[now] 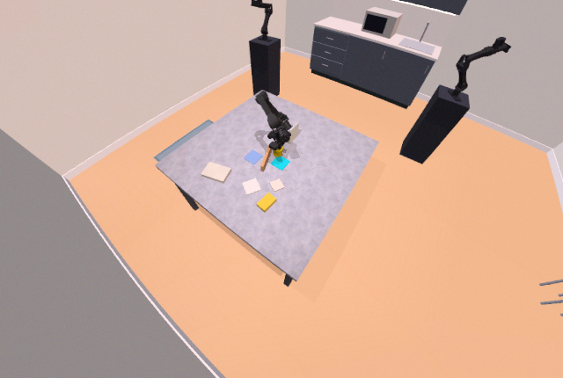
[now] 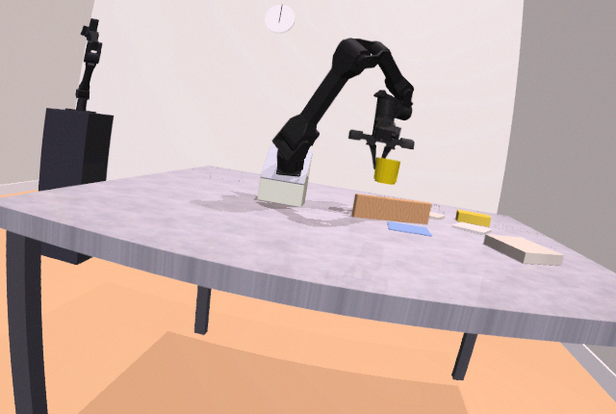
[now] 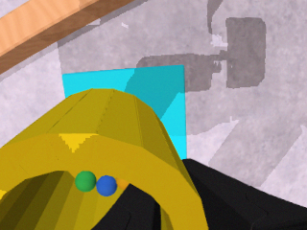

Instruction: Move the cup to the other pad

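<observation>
The yellow cup [image 1: 277, 151] [image 2: 387, 170] [image 3: 115, 112] hangs upright above the table, higher than the wooden block. My gripper [image 1: 275, 145] [image 2: 379, 161] [image 3: 168, 171] is shut on the cup's wall, one finger inside and one outside. Inside the cup lie a green marble [image 3: 85, 181], a blue marble [image 3: 106, 185] and a partly hidden orange marble [image 3: 124, 183]. The cyan pad [image 1: 281, 163] [image 3: 91, 83] lies below the cup, which covers part of it in the wrist view. The blue pad [image 1: 252, 156] [image 2: 409, 228] is bare, on the other side of the block.
The long wooden block [image 1: 265, 160] [image 2: 391, 209] [image 3: 48, 24] stands between the pads. A beige slab [image 1: 216, 171] [image 2: 522, 247], two pale flat squares [image 1: 251, 185] [image 1: 276, 185] and a yellow block [image 1: 266, 202] [image 2: 473, 218] lie farther off on the table.
</observation>
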Available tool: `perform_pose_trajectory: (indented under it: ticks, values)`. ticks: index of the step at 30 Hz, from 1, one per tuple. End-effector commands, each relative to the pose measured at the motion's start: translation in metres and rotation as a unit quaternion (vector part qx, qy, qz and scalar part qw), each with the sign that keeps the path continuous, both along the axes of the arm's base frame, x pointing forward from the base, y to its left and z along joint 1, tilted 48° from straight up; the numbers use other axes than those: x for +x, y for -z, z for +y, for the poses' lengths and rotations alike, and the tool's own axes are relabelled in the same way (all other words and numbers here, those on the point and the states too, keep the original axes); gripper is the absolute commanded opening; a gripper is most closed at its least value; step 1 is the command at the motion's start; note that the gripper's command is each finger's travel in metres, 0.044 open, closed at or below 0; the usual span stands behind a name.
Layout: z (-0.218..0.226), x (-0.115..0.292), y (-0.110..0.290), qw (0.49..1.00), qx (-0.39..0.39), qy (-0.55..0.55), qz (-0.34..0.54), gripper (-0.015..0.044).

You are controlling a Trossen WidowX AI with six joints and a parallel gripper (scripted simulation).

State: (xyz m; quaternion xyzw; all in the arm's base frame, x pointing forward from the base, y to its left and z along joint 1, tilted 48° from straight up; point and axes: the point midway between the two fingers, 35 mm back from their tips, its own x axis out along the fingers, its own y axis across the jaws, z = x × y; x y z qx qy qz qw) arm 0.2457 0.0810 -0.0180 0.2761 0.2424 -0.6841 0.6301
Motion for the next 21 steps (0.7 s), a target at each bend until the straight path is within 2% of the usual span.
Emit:
perform_pose_trajectory:
  ticks: [1, 21]
  values:
    - [0.009, -0.005, 0.009, 1.0, 0.002, 0.003, -0.001, 0.0]
    - [0.001, -0.01, 0.029, 1.0, 0.001, 0.003, -0.002, 0.0]
